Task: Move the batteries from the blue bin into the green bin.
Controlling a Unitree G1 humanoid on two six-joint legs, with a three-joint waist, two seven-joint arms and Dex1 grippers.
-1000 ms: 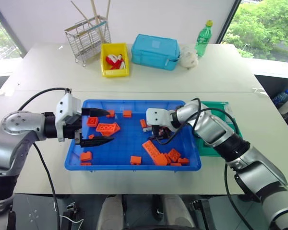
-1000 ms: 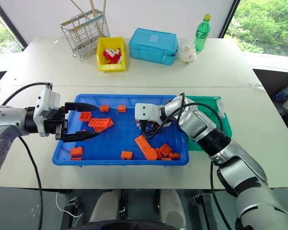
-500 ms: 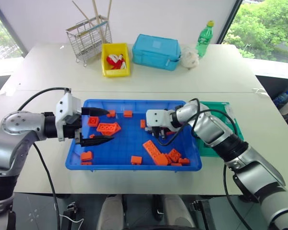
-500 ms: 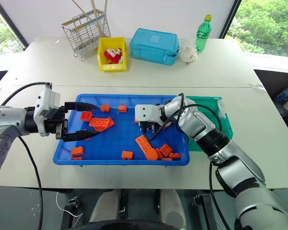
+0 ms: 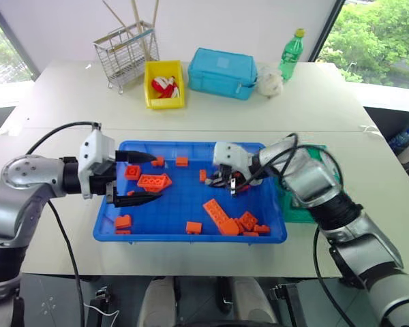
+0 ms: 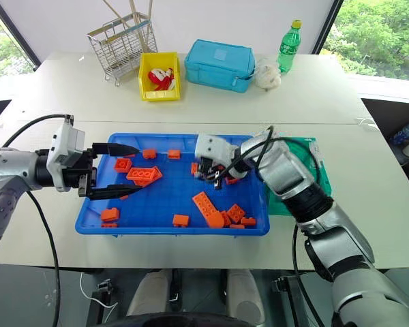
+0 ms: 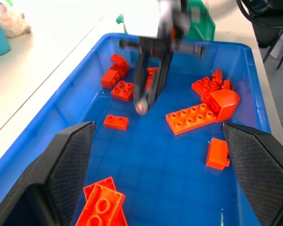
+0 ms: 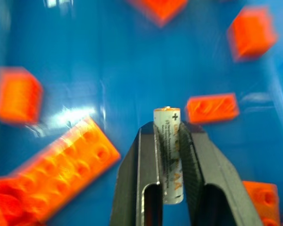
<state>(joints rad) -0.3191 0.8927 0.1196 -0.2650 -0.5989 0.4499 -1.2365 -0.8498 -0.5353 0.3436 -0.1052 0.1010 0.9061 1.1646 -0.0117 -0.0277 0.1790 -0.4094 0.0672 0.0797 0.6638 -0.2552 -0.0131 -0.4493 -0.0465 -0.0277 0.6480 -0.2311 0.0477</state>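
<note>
The right end effector (image 8: 168,155) is clenched on a single battery (image 8: 168,157), which is seen in the right wrist view pinched lengthwise between the two black fingers (image 8: 137,174), its plus-marked tip protruding past the fingertips. The right arm is reached inward across the blue bin (image 5: 170,235) from the robot's right, the wrist bent so that the end effector points down and toward the left, and it is held above the bin's floor rather than on it. Beneath it, orange bricks (image 5: 219,216) are scattered over the grid-patterned floor, some of them gathered near the bin's near right corner.

The left end effector (image 5: 140,178) is held with its fingers spread wide, nothing between them. The left forearm is stretched almost level from the robot's left, and the fingers are poised over the left part of the blue bin, pointing to the right, with a flat orange brick (image 5: 153,182) lying just beyond the tips.

The green bin (image 6: 315,178) is set on the table (image 5: 68,102) just beside the blue bin's right end, largely hidden behind the right arm. Whether any further batteries lie in either bin cannot be told.
</note>
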